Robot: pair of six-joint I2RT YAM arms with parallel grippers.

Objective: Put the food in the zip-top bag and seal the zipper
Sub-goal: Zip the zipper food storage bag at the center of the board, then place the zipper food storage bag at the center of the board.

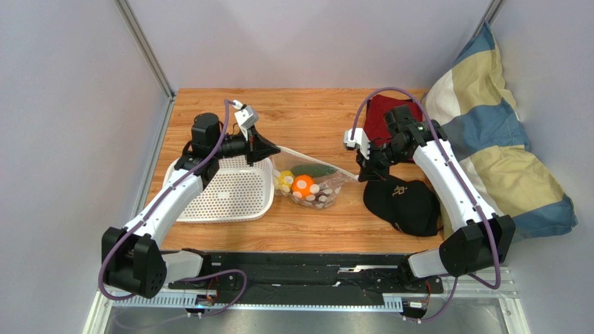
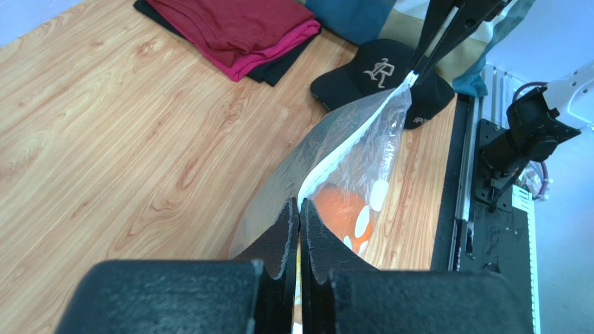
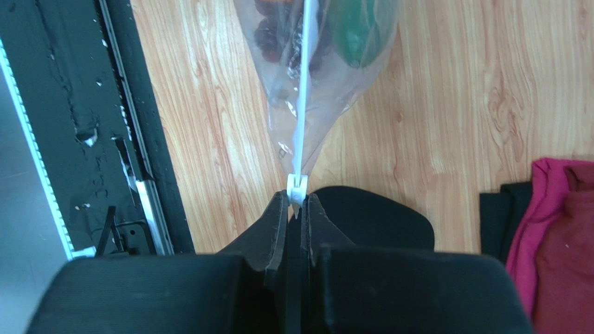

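Nearest the front edge, the cap (image 1: 402,203) lies right of centre and the basket (image 1: 226,189) sits toward the left edge. Between them is the bag (image 1: 310,182), mid-bench, held up taut by its top edge. The left gripper (image 2: 300,209) is clamped on one end of the zipper (image 2: 346,147) and the right gripper (image 3: 298,202) is pinched tight on the other end by the white slider (image 3: 298,184), with orange (image 1: 302,185), lemon (image 1: 284,181), cucumber (image 1: 314,170) and dark grapes (image 3: 268,35) showing inside. Farther back, red cloth (image 1: 380,118) lies toward the far right corner.
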